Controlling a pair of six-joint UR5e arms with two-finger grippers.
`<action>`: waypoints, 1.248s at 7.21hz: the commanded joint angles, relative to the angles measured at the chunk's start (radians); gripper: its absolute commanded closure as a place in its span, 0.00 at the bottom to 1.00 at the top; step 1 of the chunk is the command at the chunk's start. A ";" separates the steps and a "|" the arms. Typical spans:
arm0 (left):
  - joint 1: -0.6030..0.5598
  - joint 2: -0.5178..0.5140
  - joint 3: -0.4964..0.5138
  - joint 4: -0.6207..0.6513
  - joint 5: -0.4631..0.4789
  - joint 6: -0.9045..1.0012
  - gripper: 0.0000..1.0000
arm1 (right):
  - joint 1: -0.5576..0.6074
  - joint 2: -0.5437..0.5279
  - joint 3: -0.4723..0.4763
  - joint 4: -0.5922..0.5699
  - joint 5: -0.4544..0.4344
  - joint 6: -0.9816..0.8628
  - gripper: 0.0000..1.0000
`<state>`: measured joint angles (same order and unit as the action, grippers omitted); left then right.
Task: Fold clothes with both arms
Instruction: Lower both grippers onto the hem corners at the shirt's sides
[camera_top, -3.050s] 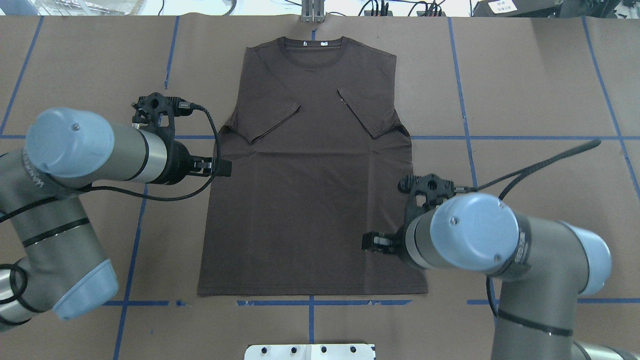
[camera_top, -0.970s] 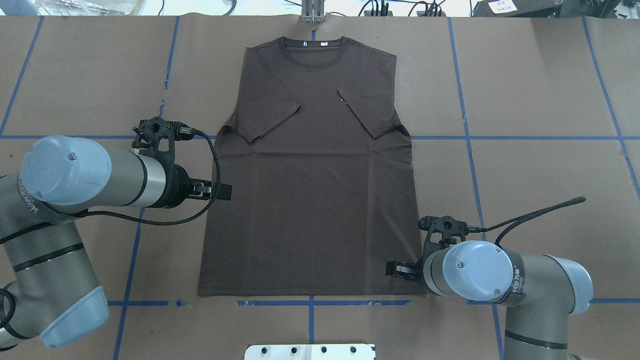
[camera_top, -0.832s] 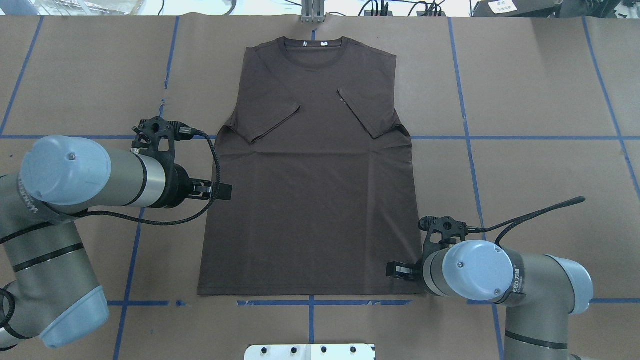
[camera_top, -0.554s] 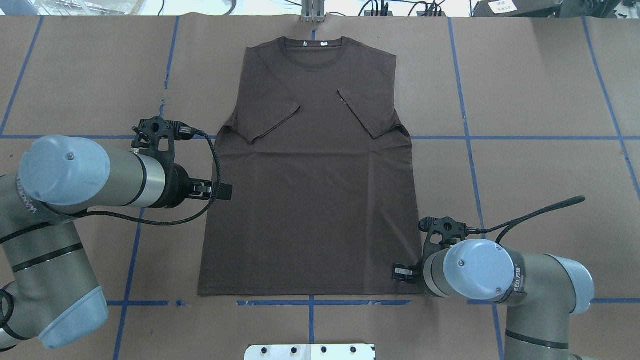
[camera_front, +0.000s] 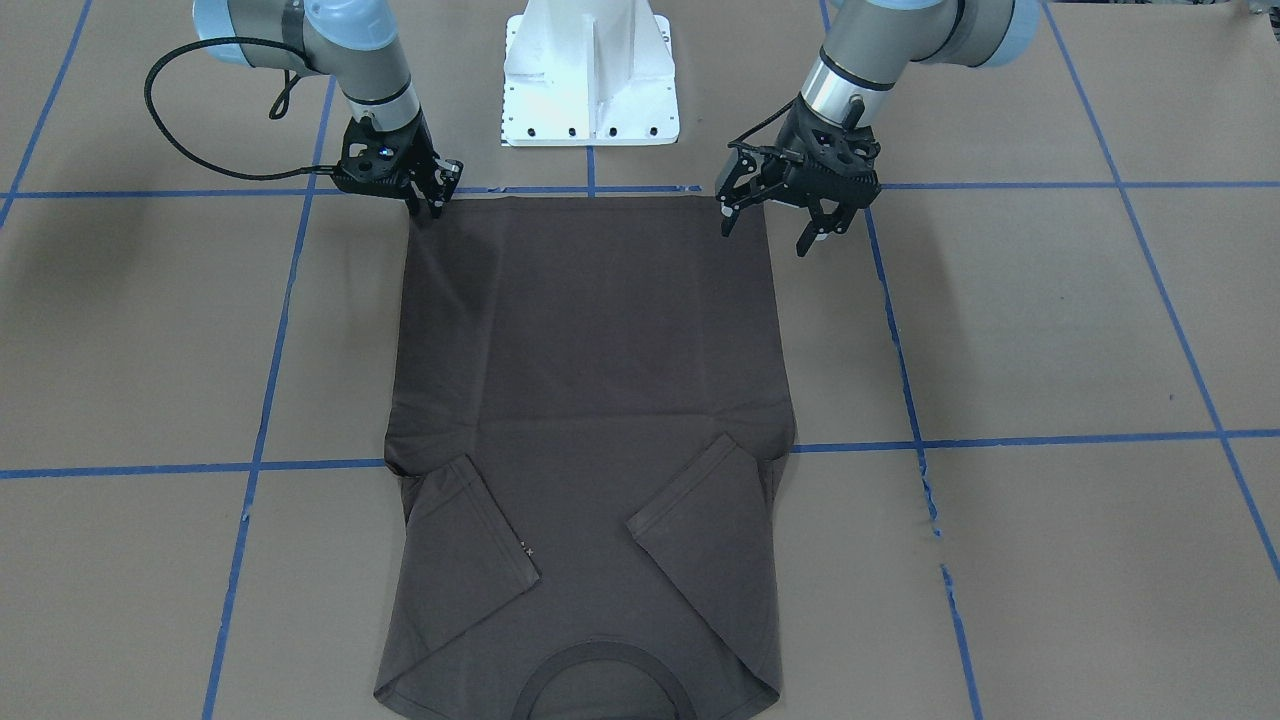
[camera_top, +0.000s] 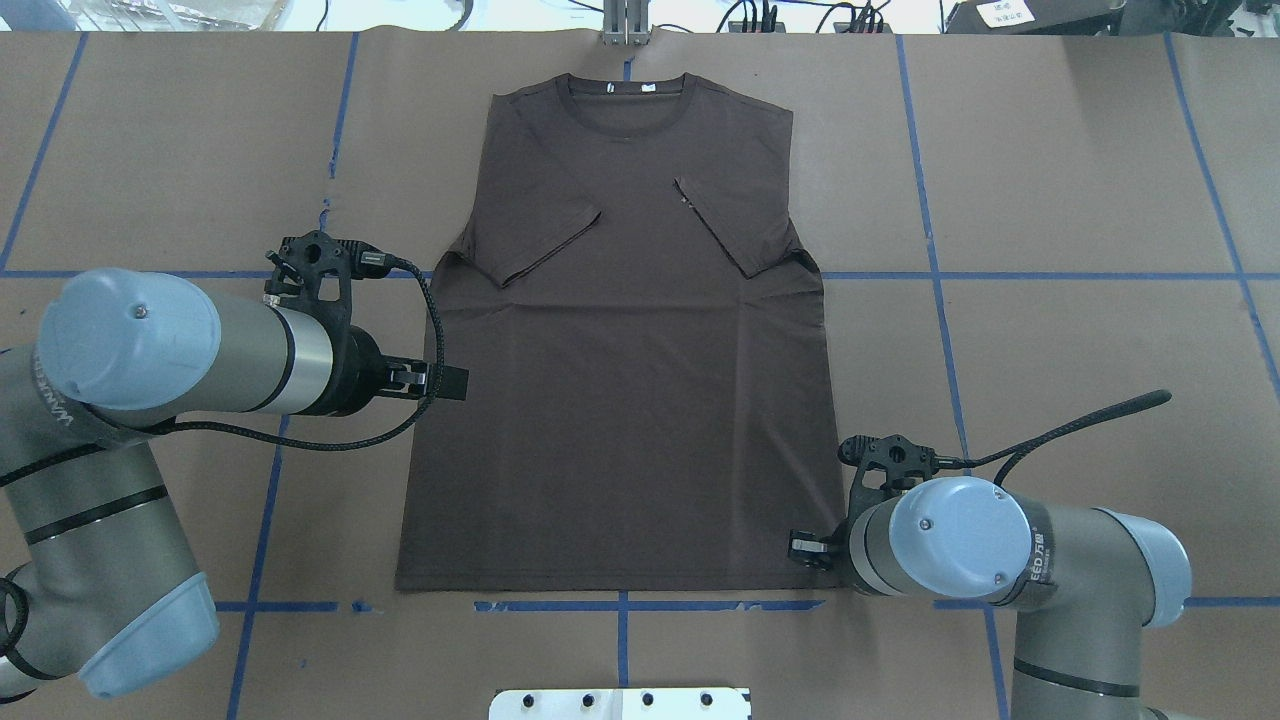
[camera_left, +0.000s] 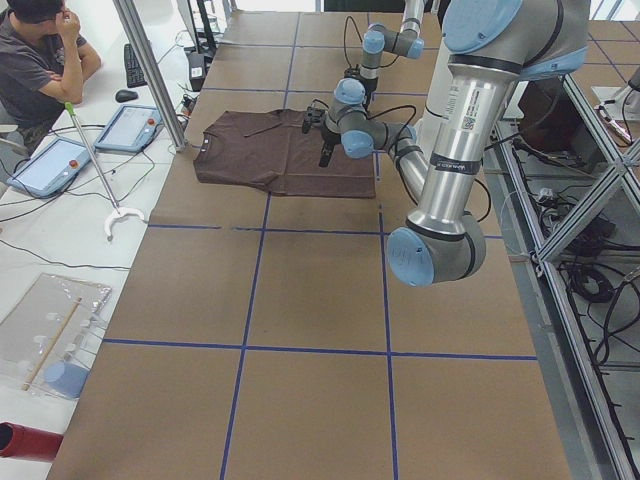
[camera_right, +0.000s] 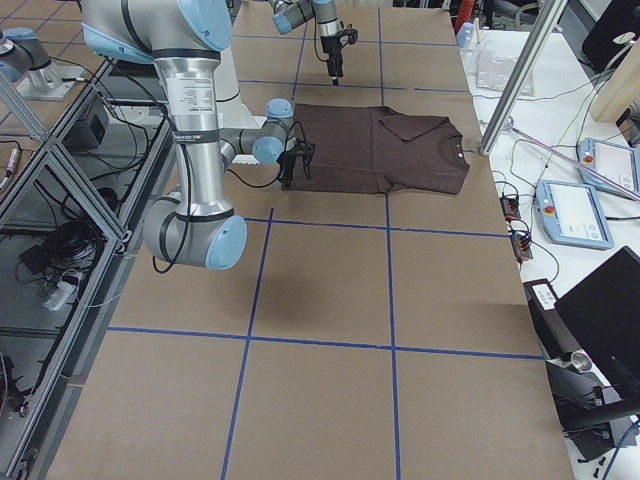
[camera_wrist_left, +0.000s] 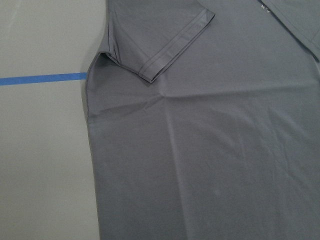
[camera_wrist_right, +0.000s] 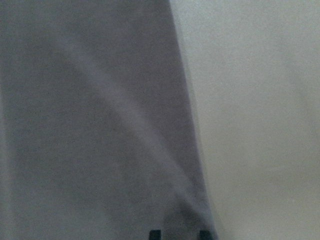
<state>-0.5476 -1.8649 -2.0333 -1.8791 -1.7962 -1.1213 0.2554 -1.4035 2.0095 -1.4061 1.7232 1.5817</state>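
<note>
While the T-shirt (camera_top: 620, 400) lies flat on the table (camera_top: 1050, 180), one hem corner may or may not be pinched by the right gripper (camera_front: 428, 205), lowered there with its jaws part open; the left gripper (camera_front: 764, 238) is held spread above the opposite edge, probably for a matching grasp.

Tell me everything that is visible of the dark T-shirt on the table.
The T-shirt is dark grey-brown, of soft knit-looking cloth, with a round ribbed collar and a small white neck tag. It lies flat on the paper-covered table, collar away from the robot. Both short sleeves are folded inward over the chest. The right tool is at one hem corner; whether it grips, I cannot tell.
</note>
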 joint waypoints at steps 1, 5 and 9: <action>0.000 0.000 0.004 0.000 0.000 0.000 0.00 | 0.004 -0.003 0.002 -0.001 0.006 0.000 0.00; 0.000 -0.010 0.007 0.002 0.001 0.000 0.00 | 0.001 -0.005 -0.032 -0.010 0.004 0.000 0.00; 0.000 -0.010 0.004 0.002 0.000 0.000 0.00 | 0.007 0.000 -0.020 -0.011 0.021 0.001 0.02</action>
<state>-0.5476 -1.8745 -2.0291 -1.8776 -1.7961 -1.1213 0.2599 -1.4030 1.9827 -1.4162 1.7370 1.5825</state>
